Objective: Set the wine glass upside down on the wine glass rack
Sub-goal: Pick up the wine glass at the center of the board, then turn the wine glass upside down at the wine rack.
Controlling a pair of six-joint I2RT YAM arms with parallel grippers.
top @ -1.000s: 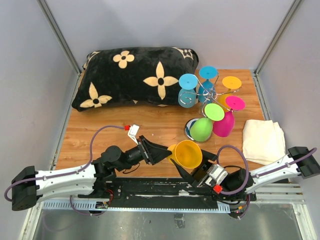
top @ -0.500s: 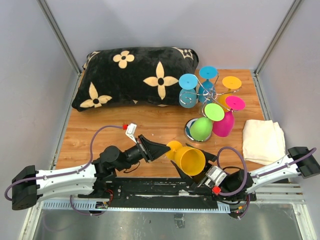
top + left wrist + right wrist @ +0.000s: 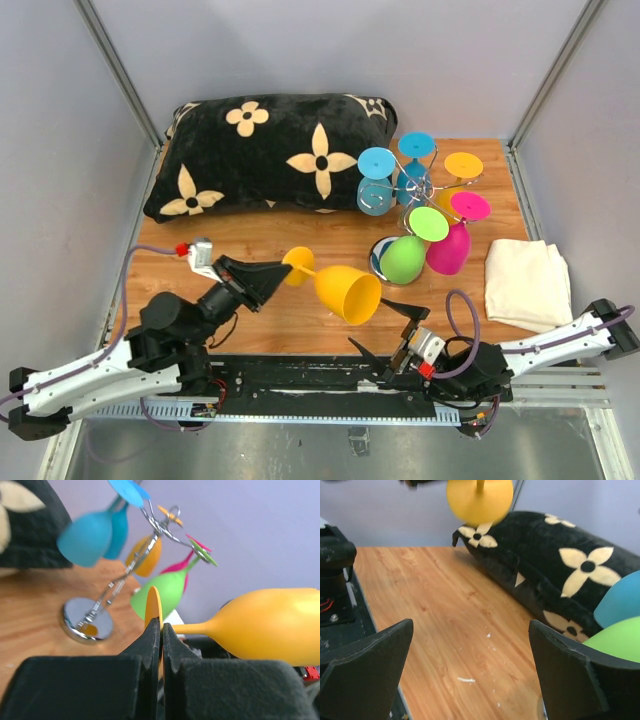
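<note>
The left gripper (image 3: 280, 272) is clamped tight on the rim of the foot of the yellow wine glass (image 3: 347, 293). It holds the glass clear of the table (image 3: 300, 235), a little toward 6 o'clock from the middle, with the stem level and the bowl pointing to 4 o'clock. The right gripper (image 3: 385, 328) sits low at 5 o'clock with its fingers spread wide and nothing between them. The wine glass rack (image 3: 80, 622) stands at about 2 o'clock. The pinch is thin and only on the foot's edge, so the wrist should probably roll slowly until the bowl hangs down. The stem can then be slid sideways into a free scroll arm so that the foot rests on the wire, and only then should the gripper release. The free arm seems to be on the hub's 8 o'clock side, between the blue glass (image 3: 374, 195) and the green glass (image 3: 404, 258), though the wire itself is hard to make out. Those two glasses crowd the way in, and a knock could swing them or rock the stand. A teal glass (image 3: 412, 180), an orange glass (image 3: 460, 165) and a pink glass (image 3: 447, 250) fill the other arms. The black flowered pillow (image 3: 270, 150) at 11 o'clock and the folded white cloth (image 3: 525, 280) at 3 o'clock lie well apart from the likely path.
</note>
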